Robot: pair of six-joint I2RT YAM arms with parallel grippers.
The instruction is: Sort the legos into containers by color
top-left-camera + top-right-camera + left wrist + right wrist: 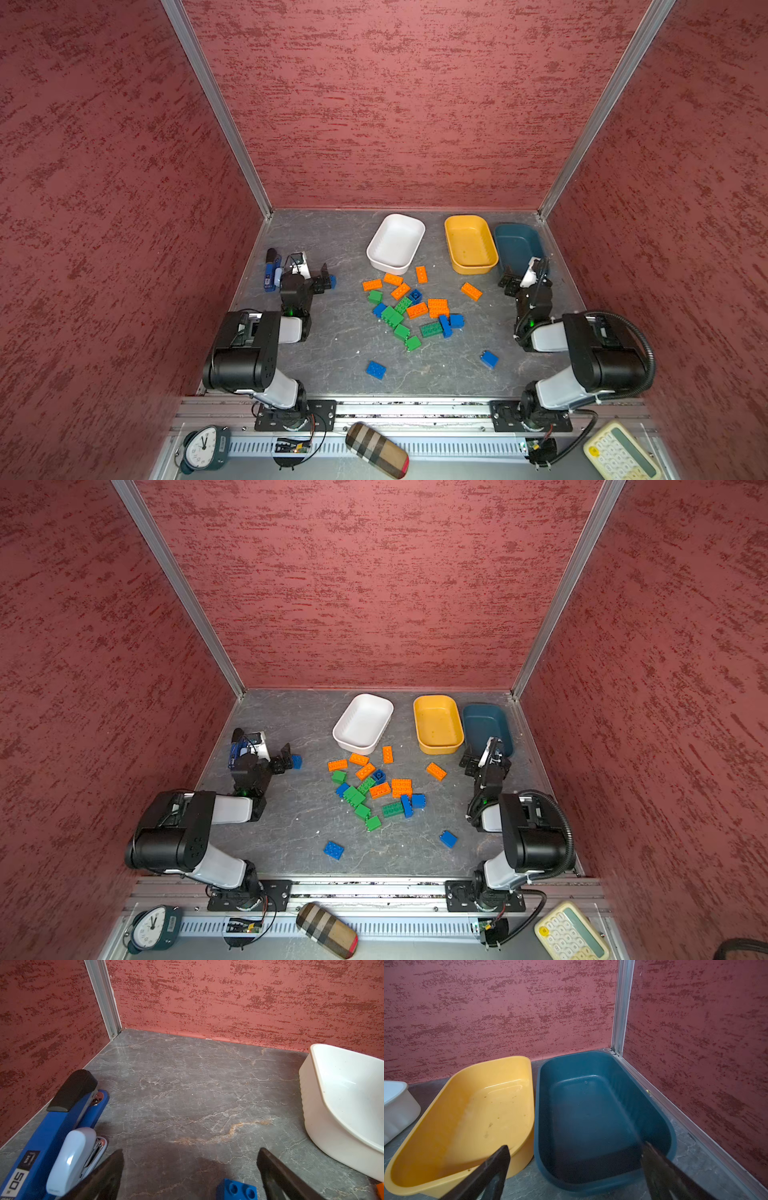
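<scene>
Orange, green and blue legos (409, 309) lie in a loose pile mid-table, with single blue ones nearer the front (376, 370) (489, 359). At the back stand the containers, all empty: white (395, 243), yellow-orange (469, 244) and dark teal (517, 245). My left gripper (326, 280) (191, 1152) is open and low on the left. A blue lego (236, 1189) lies on the table below its fingers, not gripped. The right gripper (509, 278) (576, 1147) is open and holds nothing, at the near end of the teal container (602, 1115).
A blue-and-black stapler (272, 270) (52, 1126) and a small pale one (70, 1157) lie by the left wall, close behind my left gripper. Red walls close in three sides. A clock (203, 446), a striped case (376, 449) and a calculator (619, 453) sit on the front ledge.
</scene>
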